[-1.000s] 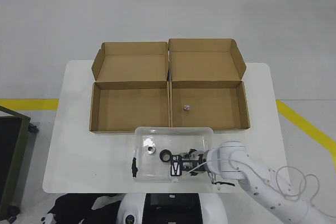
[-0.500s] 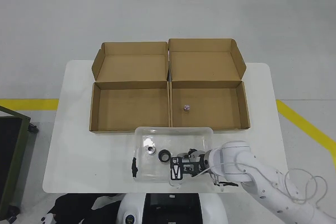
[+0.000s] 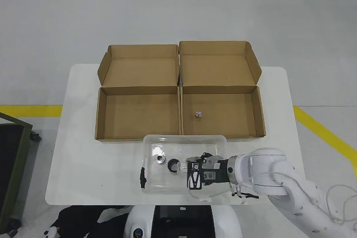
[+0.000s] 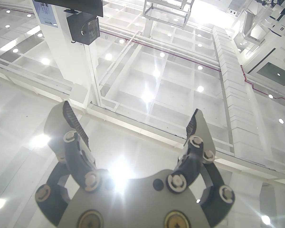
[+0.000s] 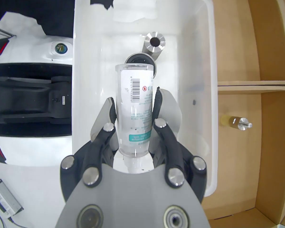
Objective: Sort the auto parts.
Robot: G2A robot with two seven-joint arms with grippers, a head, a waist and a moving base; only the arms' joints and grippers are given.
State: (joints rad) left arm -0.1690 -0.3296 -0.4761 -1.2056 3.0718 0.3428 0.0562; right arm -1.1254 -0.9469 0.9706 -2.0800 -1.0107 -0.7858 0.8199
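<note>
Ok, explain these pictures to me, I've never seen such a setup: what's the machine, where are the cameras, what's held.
This is a two-armed robot at a white table. One picture looks down from above; the other two come from cameras on its wrists. On the table stand two open cardboard boxes and a clear bin. The right gripper is above the bin, shut on a clear bottle; a metal cylinder and a black ring lie in the bin. The left gripper is open, empty, pointing at the ceiling.

Right claw (image 5: pixel 134 98) clamped, left claw (image 4: pixel 131 108) splayed.
</note>
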